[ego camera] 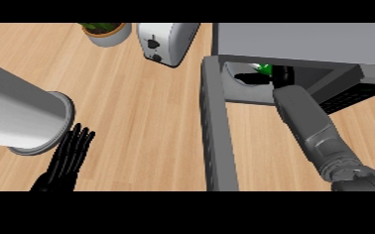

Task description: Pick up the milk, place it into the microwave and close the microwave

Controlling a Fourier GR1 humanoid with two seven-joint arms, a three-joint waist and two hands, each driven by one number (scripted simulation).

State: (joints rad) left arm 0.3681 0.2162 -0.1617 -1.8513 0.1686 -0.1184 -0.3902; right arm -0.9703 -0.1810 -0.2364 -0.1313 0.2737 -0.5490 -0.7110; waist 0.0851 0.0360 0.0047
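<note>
The milk [262, 69], a small white and green carton, shows just inside the opening of the grey microwave [293, 39] at the upper right. My right hand [258, 79] has reached into that opening and its black fingers curl round the carton, hiding most of it. The right forearm [311, 124] runs up from the lower right corner. The microwave door [218, 129] stands wide open, swung out toward me as a long grey bar left of the arm. At the lower left my left hand [70, 154] rests open, fingers up.
A large pale grey cylinder [29, 116] lies at the left edge just above my left hand. A white toaster [167, 42] stands at the back centre, with a potted plant [107, 32] to its left. Bare wooden counter [139, 124] spreads between them.
</note>
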